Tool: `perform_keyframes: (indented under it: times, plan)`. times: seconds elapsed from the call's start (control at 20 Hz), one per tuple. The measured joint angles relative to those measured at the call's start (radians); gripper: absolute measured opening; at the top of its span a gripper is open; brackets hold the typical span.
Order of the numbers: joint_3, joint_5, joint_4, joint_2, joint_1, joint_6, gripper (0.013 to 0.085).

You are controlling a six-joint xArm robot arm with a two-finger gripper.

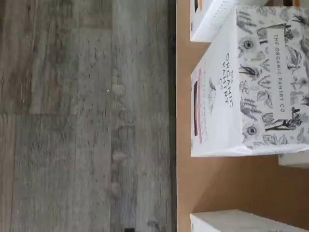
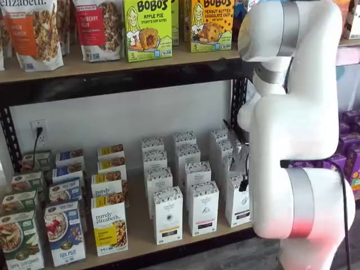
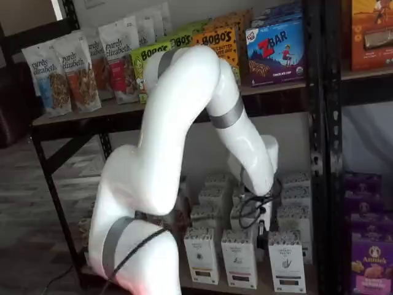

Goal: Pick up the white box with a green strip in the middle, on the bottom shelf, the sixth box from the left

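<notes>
The white box (image 2: 238,199) stands at the front of the bottom shelf (image 2: 140,236) w/ matching white cartons (image 2: 203,207) beside it, arm partly blocking; tool (image 3: 263,230) hangs just above, empty, jaws wide.

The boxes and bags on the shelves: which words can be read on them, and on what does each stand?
"THE ORGANIC PANTRY CO": the white box, on its top and front, in the wrist view.
"BOBO'S APPLE PIE": green box, upper shelf.
"purely elizabeth": yellow-labelled box, bottom shelf.
"ZBAR": blue box.
"Annie's": purple box.
Small print elsewhere is too blurred.
</notes>
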Motion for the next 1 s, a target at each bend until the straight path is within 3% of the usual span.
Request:
perform_keyframes:
  times: [0.05, 0.15, 0.2, 0.45, 1.0]
  plan:
    - [-0.003, 0.003, -0.017, 0.001, 0.0, 0.015, 0.085]
    - [-0.034, 0.028, -0.116, 0.015, -0.003, 0.104, 0.085]
    - [-0.049, 0.037, -0.132, 0.023, -0.002, 0.121, 0.085]
    - [-0.092, 0.046, -0.151, 0.05, 0.001, 0.143, 0.085]
    - [-0.216, 0.041, -0.257, 0.157, -0.017, 0.218, 0.085]
